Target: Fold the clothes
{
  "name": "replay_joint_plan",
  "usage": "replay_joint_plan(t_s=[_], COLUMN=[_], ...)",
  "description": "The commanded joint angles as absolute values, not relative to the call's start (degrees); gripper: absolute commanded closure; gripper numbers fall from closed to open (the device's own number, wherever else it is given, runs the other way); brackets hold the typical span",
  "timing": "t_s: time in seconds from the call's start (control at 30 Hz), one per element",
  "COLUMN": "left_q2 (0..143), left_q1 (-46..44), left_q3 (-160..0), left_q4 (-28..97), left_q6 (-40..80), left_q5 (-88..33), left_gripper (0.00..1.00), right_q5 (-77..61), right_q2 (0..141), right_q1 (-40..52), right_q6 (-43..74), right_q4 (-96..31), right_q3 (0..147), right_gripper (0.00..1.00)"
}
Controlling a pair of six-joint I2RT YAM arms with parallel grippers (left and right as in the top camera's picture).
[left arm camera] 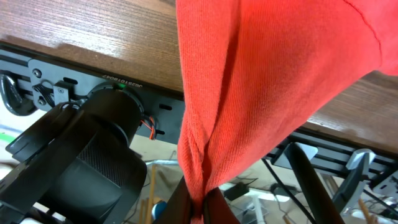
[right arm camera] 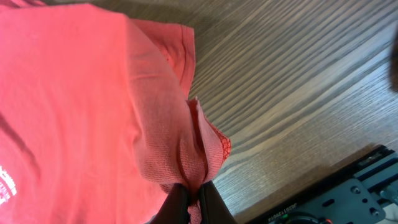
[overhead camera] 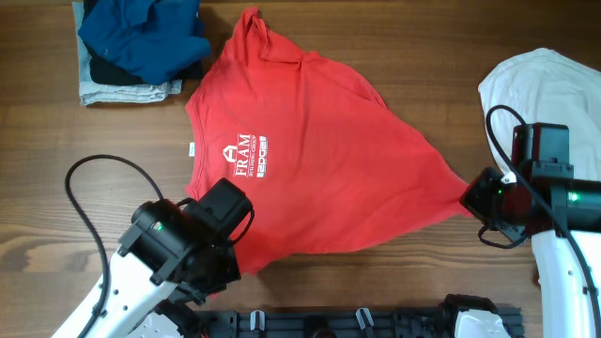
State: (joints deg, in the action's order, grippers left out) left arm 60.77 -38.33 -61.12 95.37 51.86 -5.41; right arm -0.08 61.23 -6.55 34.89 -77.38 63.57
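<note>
The red T-shirt (overhead camera: pixel 319 160) with white lettering lies spread on the wooden table, pulled taut into a triangle. My left gripper (overhead camera: pixel 228 246) is shut on its near left corner at the table's front edge; the left wrist view shows the red cloth (left arm camera: pixel 249 87) pinched between the fingers (left arm camera: pixel 202 208). My right gripper (overhead camera: pixel 472 199) is shut on its right corner; the right wrist view shows bunched red cloth (right arm camera: pixel 124 106) between the fingers (right arm camera: pixel 194 202). A white shirt (overhead camera: pixel 540 84) lies at the far right.
A pile of blue, dark and grey clothes (overhead camera: pixel 141 47) sits at the back left. A black rail (overhead camera: pixel 376 324) runs along the table's front edge. Black cables loop near both arms.
</note>
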Motion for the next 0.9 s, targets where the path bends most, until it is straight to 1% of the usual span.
replay_joint_plan(t_s=[0.0,0.03,0.07,0.1,0.13,0.23,0.27,0.33,0.43,0.47,0.5,0.53,0.57,0.6,0.73,0.8,0.87], left_q2=[59.6,59.6,59.7,60.0,60.5,63.0,63.7,65.8,70.1,71.3,72.4,73.8,74.8,76.2,79.8,80.6,81.0], left_q1=[-38.6,-38.6,-38.6,-38.6,-38.6,-38.6,-38.6,-38.6,-38.6,-38.6,-38.6,-38.6,-38.6,-38.6,-38.6,-38.6,-38.6], left_q3=[-61.0,-61.0,-61.0,-61.0,-61.0,-61.0,-61.0,-61.0,-61.0,-61.0,-61.0,-61.0,-61.0,-61.0,-61.0,-61.0,-61.0], left_q4=[96.5,96.3,95.7,94.3,91.6,88.3,87.1,84.8,80.3,78.8,77.5,76.2,75.4,74.4,71.5,69.8,69.2], left_q6=[54.8,56.4,56.4,56.1,55.8,55.8,55.8,55.8,55.7,55.7,55.7,55.7,55.7,55.7,55.6,54.0,54.0], left_q5=[-3.3,-1.9,-1.5,-1.4,-1.3,1.8,3.0,4.5,8.2,9.0,9.3,9.4,9.6,10.2,10.4,10.4,10.4], left_gripper=[0.96,0.92,0.86,0.83,0.83,0.92,0.93,0.92,0.73,0.52,0.44,0.20,0.08,0.01,0.00,0.00,0.00], right_q5=[2.7,2.7,2.6,2.3,2.4,1.5,1.4,1.3,1.3,1.3,1.3,1.3,1.3,1.5,0.3,-4.1,-4.3], right_q2=[60.4,60.4,60.7,61.3,62.5,65.8,66.7,68.4,71.0,71.7,72.3,73.3,73.9,74.8,75.8,76.1,78.5], right_q1=[-6.8,-6.8,-6.8,-6.8,-6.8,-6.8,-6.8,-6.8,-6.8,-6.8,-6.8,-6.8,-6.8,-6.8,-6.8,-6.8,-7.5], right_q6=[38.2,38.1,36.4,34.9,34.5,34.5,34.5,34.5,34.5,34.5,34.5,34.5,34.4,34.0,26.9,19.1,18.0], right_q4=[-78.5,-77.8,-76.5,-76.1,-76.3,-75.4,-74.8,-73.9,-71.3,-70.3,-69.8,-69.5,-69.5,-69.6,-63.4,-55.3,-48.3], right_q3=[64.3,64.3,64.3,64.2,64.2,64.1,64.1,64.1,64.1,64.1,64.1,64.1,64.1,64.1,65.2,66.6,66.7], right_gripper=[0.96,0.96,0.96,0.93,0.95,0.96,0.96,0.96,0.96,0.96,0.95,0.77,0.36,0.01,0.01,0.00,0.00])
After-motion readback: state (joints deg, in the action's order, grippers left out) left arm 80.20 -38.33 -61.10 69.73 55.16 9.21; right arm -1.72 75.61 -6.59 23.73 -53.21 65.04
